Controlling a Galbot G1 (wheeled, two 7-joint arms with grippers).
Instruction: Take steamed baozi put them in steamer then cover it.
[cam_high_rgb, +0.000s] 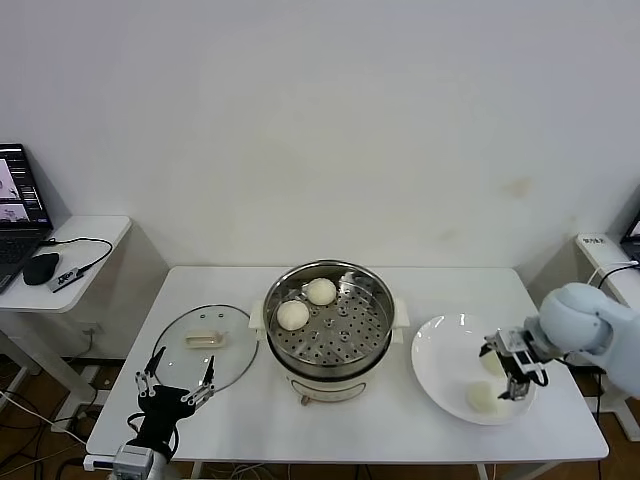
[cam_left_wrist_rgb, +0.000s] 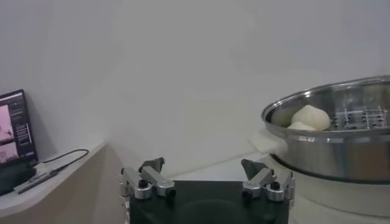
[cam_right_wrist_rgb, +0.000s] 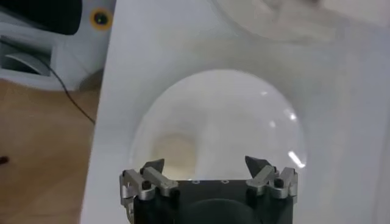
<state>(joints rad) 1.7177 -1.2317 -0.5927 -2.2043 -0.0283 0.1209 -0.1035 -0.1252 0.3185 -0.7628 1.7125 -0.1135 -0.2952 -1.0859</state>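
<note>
steamer (cam_high_rgb: 330, 322) mid-table, uncovered, two baozi (cam_high_rgb: 306, 303) on its tray at the left-rear. cover (cam_high_rgb: 205, 345) flat on the table just left of it. right gripper (cam_high_rgb: 510, 367) over the plate (cam_high_rgb: 440, 345), fingers wide, nothing held (two more baozi under it). left gripper (cam_high_rgb: 175, 385) high above the cover's near edge, fingers wide, empty.

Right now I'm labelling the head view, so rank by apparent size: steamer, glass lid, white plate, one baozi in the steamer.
1. Steamer
2. White plate and glass lid: look alike, not ranked
3. Baozi, clearly smallest
</note>
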